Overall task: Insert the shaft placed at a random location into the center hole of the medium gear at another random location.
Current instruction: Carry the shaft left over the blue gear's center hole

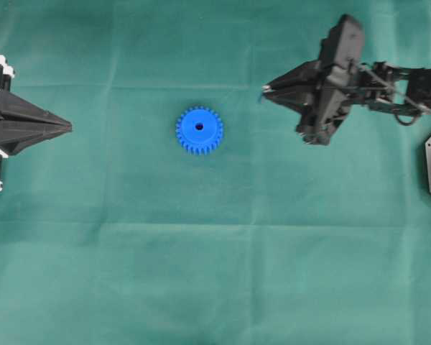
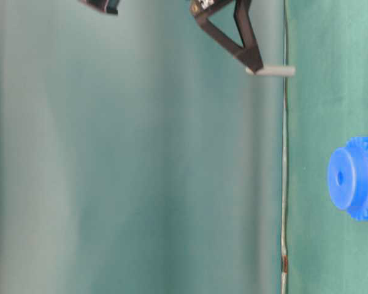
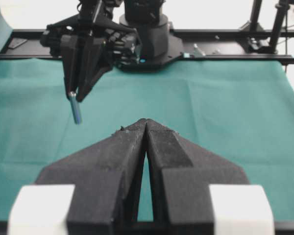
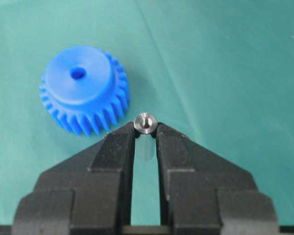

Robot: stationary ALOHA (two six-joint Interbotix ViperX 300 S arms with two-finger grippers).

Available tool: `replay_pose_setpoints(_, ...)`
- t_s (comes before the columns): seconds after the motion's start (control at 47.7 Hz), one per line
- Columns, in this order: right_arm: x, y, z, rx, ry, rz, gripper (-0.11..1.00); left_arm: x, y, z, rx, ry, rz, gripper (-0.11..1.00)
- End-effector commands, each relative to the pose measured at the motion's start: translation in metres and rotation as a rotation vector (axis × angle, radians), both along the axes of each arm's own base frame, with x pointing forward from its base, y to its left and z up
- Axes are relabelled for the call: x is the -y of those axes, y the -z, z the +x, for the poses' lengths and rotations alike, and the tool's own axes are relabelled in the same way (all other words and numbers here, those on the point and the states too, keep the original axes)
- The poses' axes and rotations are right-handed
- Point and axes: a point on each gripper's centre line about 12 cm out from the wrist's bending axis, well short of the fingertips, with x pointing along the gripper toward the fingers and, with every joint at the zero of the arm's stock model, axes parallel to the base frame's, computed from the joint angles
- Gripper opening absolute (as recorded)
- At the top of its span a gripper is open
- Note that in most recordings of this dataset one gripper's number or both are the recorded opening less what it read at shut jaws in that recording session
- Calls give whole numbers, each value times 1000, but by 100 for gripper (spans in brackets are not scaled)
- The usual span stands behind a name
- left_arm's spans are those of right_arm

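Gear hole (image 4: 78, 73) sits unfilled; right gripper (image 4: 146, 128) pinches shaft (image 4: 145, 122), left gripper (image 3: 146, 123) closed, holding nothing

Green cloth (image 1: 215, 273) covers the table, under bright even light.

The gear (image 1: 199, 130) is bright blue plastic, round, with many small teeth around its rim and a raised hub. It lies flat on the green cloth near the middle of the scene, hub up. The hole (image 1: 199, 127) in the hub is small, dark, round and open. The pin (image 4: 145, 122), a tiny shiny silver cylinder, hangs upright above the cloth, well to the right of the gear.
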Motion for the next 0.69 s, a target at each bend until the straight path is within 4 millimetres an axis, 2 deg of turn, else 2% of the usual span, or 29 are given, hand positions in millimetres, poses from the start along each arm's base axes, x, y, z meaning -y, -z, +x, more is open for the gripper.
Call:
replay_pose_setpoints(0.0,-1,-15,19,51,-23,-26,13,-1,-5,2,12,-2,1,0)
replay_pose_setpoints(0.378,-13,-20,76,72,-88,-37,13,-1,-5,2,12,-2,1,0)
replay_pose_setpoints(0.671,-17,-13,98,52,-108,-32,13,-1,-5,2,11,-2,1,0)
